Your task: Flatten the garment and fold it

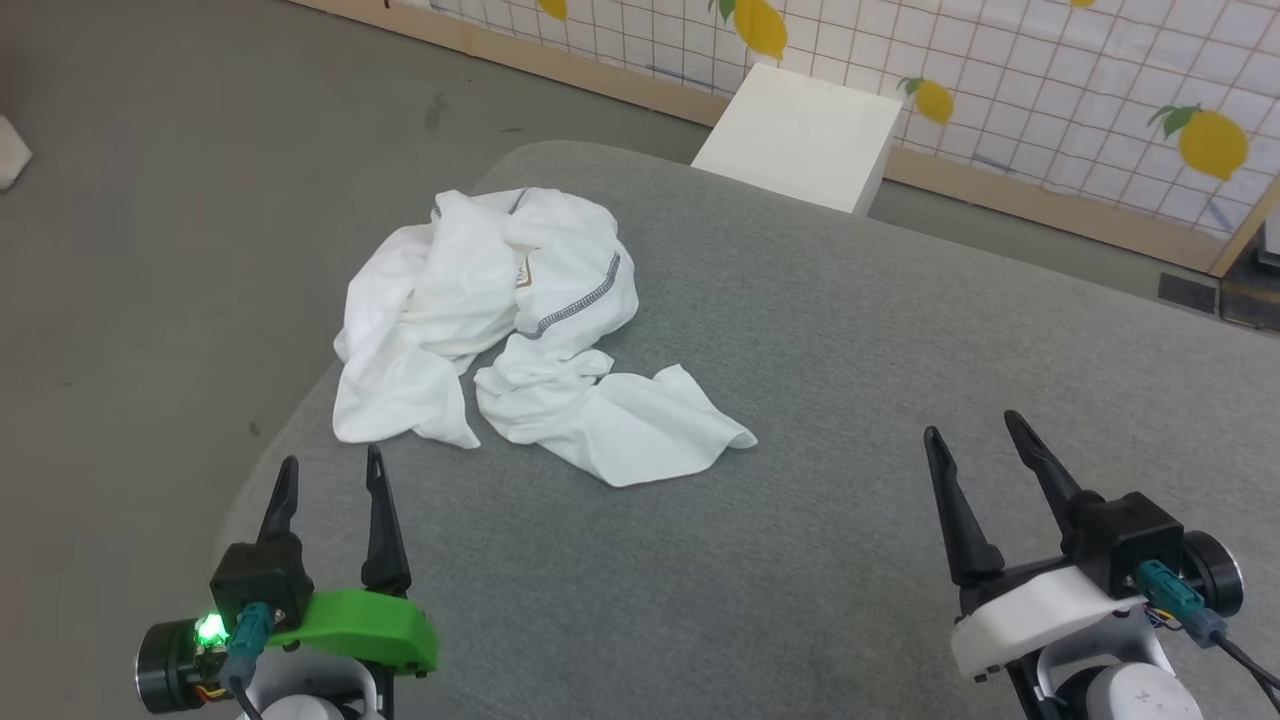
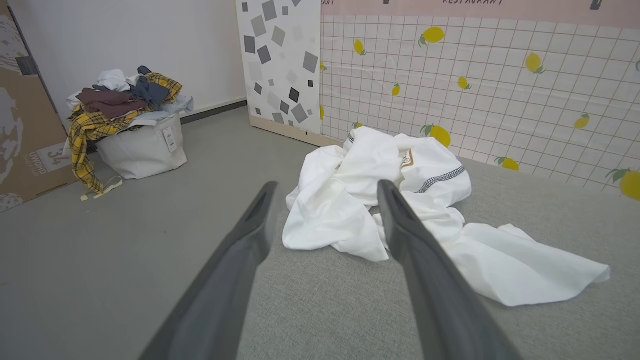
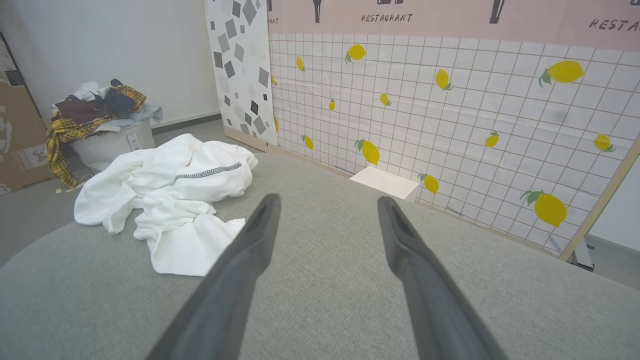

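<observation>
left hand (image 1: 332, 455) spread, empty | right hand (image 1: 971, 422) spread, empty | garment (image 1: 450, 300) crumpled on table (image 1: 850, 350)

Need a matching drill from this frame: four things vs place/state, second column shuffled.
1. garment
2. left gripper
3. right gripper
4. white box

A. open, over bare grey surface, away from the cloth
B. against the lemon-print wall
C. crumpled, not yet flattened
D. open, just short of the cloth

Pairs: 1-C, 2-D, 3-A, 4-B
</observation>
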